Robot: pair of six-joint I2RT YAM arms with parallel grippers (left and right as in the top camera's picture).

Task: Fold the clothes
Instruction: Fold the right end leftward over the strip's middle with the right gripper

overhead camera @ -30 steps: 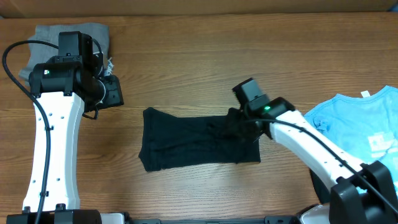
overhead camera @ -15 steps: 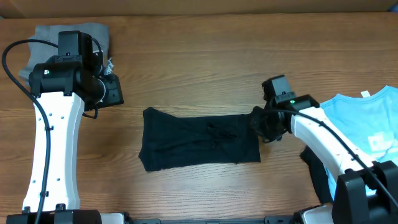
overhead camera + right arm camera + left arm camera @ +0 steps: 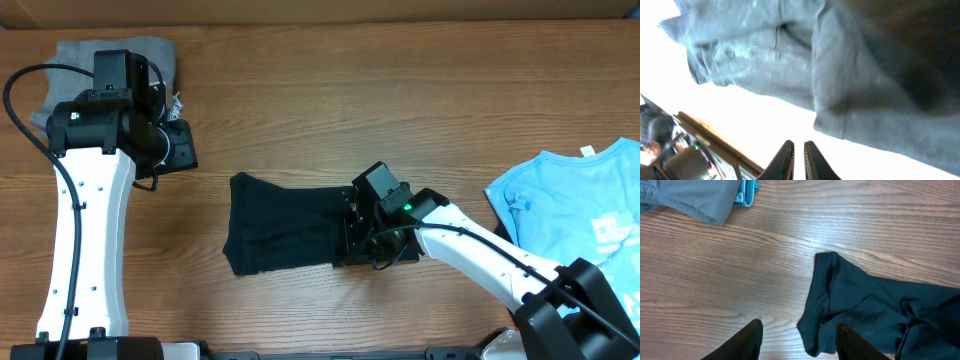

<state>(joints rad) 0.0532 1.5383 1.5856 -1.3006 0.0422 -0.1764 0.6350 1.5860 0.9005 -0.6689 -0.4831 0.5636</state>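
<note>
Black shirt lies flat mid-worktop, roughly a rectangle, long side running left to right. Its left edge shows a rumpled corner in the left wrist view.

Right gripper is down over the shirt's right part, arm reaching in from the lower right. In the right wrist view the gripper is all but closed, just a thin slit between the fingers. No cloth shows in that slit; the tips sit just short of a shirt hem. Whether they pinch fabric lower down, can't tell.

Left gripper is up left of the shirt, apart from it, above bare wood. Left wrist view: gripper open, fingers well apart, nothing between them.

Grey garments are folded at the far left corner, partly under the left arm. The left wrist view shows a grey edge with a bit of blue cloth beside it.

Light blue shirt with white print is spread at the right edge, well apart from the black one.
</note>
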